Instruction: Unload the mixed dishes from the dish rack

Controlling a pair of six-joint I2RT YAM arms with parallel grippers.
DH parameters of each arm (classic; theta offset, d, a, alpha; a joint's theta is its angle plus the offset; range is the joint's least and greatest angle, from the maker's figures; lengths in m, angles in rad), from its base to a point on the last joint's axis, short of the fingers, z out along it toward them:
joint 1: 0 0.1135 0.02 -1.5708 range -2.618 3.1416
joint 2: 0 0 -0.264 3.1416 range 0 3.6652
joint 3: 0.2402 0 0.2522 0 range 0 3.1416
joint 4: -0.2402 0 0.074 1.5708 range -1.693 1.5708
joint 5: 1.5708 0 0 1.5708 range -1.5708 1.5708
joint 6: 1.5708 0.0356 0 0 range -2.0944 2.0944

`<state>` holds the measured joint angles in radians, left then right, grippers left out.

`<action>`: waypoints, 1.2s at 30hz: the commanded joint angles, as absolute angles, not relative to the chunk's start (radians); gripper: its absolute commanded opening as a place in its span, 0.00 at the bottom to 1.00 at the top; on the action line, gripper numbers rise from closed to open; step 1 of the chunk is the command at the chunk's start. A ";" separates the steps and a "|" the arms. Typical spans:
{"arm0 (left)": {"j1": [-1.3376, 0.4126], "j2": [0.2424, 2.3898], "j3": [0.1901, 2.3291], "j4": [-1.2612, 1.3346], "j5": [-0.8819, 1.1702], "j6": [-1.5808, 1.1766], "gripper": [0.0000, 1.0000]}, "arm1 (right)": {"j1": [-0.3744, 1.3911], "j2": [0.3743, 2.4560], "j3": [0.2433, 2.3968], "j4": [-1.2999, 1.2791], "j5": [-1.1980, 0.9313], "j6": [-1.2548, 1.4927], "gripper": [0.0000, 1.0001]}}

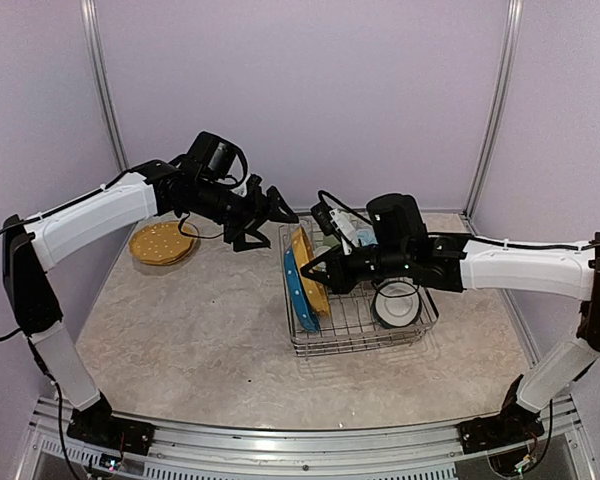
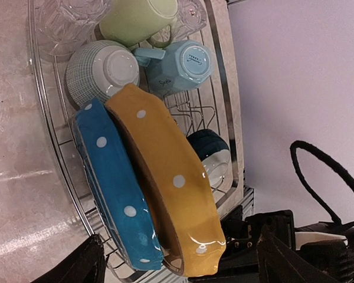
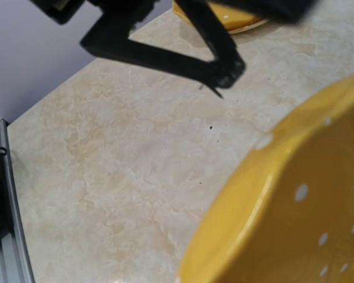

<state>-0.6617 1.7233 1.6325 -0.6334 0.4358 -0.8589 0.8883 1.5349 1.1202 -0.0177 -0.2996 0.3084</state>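
The surface [image 1: 200, 340] carries the rack [image 1: 360, 345] right of centre, and most of the dishes are in it. One second yellow plate [image 1: 163, 242] lies flat at far left, well apart from it.

At the rack's left end the yellow plate [image 2: 165, 177] and the blue plate [image 2: 115, 183] stand on edge, touching face to face. The right tool [image 1: 318, 272] is clenched, apparently on the yellow plate's rim. The left tool [image 1: 268, 228] hangs released and empty just beside that end of the rack.

I judge the main risk to be the thin pinch on glossy glaze: the plate could swing or slip out as it rises. Its lower edge could catch a divider wire, or rub the blue plate and tip it over. The two tools are near each other, so a careless lift could knock them together.

Behind the plates sit a grid-patterned bowl [image 2: 100, 68], a dark bowl [image 2: 209, 150], a green mug [image 2: 138, 17], a blue mug [image 2: 183, 65] and a glass [image 2: 62, 23].

The blue mug bears small dark print on its base and side, too small to read.
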 commanded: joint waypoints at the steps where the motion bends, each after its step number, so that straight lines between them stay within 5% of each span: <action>1: -0.699 1.766 1.719 -0.742 0.352 -0.828 0.83 | 0.900 1.449 1.121 0.123 -0.290 0.201 0.00; 22: -0.869 2.054 2.121 -1.039 -0.063 -0.696 0.53 | 0.934 1.449 1.114 0.096 -0.180 0.142 0.00; 36: -0.882 2.057 2.165 -1.043 -0.101 -0.658 0.10 | 0.962 1.455 1.149 0.024 -0.081 0.155 0.00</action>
<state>-0.8944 2.0510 2.1345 -1.0107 -0.0860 -0.8360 0.9604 1.5078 1.0981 -0.0090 -0.1360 0.2058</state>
